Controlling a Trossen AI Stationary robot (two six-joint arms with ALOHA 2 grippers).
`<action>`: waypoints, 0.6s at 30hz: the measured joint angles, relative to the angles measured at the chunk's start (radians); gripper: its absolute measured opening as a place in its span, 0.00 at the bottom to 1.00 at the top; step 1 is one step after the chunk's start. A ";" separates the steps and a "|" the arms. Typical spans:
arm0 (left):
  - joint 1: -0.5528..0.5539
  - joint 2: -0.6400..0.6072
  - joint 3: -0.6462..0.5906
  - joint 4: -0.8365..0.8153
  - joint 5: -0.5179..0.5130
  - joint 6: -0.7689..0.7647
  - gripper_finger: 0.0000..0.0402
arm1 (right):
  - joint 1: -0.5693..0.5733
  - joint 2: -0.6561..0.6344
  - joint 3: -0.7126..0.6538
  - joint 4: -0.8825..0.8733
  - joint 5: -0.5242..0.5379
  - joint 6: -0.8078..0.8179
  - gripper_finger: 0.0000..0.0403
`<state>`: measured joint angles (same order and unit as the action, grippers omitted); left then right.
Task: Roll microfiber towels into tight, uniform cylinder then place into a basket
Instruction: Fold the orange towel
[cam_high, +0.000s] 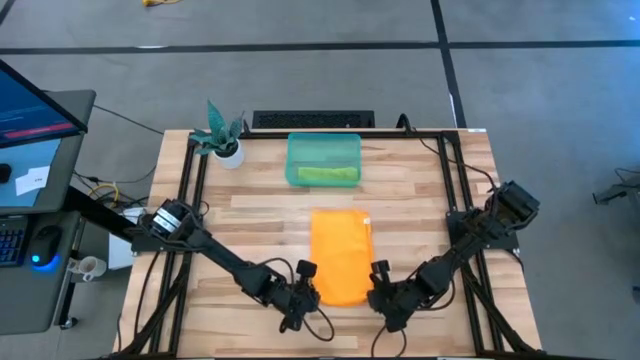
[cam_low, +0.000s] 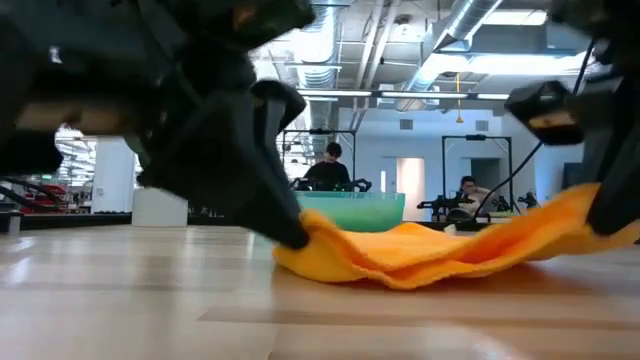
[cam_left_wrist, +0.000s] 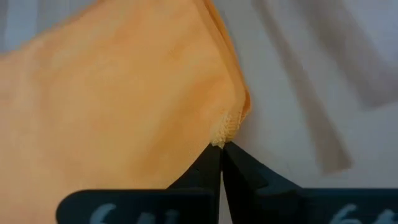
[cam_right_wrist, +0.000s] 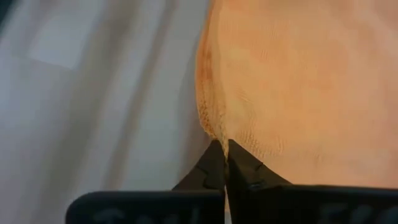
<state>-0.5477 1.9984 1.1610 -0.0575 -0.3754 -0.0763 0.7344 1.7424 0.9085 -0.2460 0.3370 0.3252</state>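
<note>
Here we hold the orange towel (cam_high: 341, 255) near the tabletop's (cam_high: 420, 190) front edge, left pincer (cam_high: 303, 296) and right pincer (cam_high: 384, 293) each clamped on a near corner. Its long axis runs away from us toward the basket (cam_high: 323, 160), so we judge rolling goes that way.

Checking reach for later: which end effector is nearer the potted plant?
Left. The left end effector sits on the potted plant's side of the orange towel; the right end effector is beyond it.
</note>
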 joint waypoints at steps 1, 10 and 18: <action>-0.004 0.000 0.011 0.000 -0.001 -0.004 0.00 | 0.007 0.000 0.014 -0.007 0.000 0.004 0.04; -0.095 0.000 0.177 -0.279 -0.234 -0.058 0.00 | 0.068 -0.002 0.123 -0.127 0.000 0.116 0.02; -0.144 0.000 0.298 -0.505 -0.354 -0.166 0.00 | 0.110 -0.002 0.231 -0.198 0.006 0.146 0.03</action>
<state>-0.6919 1.9980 1.4587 -0.5626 -0.7294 -0.2426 0.8446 1.7405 1.1397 -0.4437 0.3425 0.4717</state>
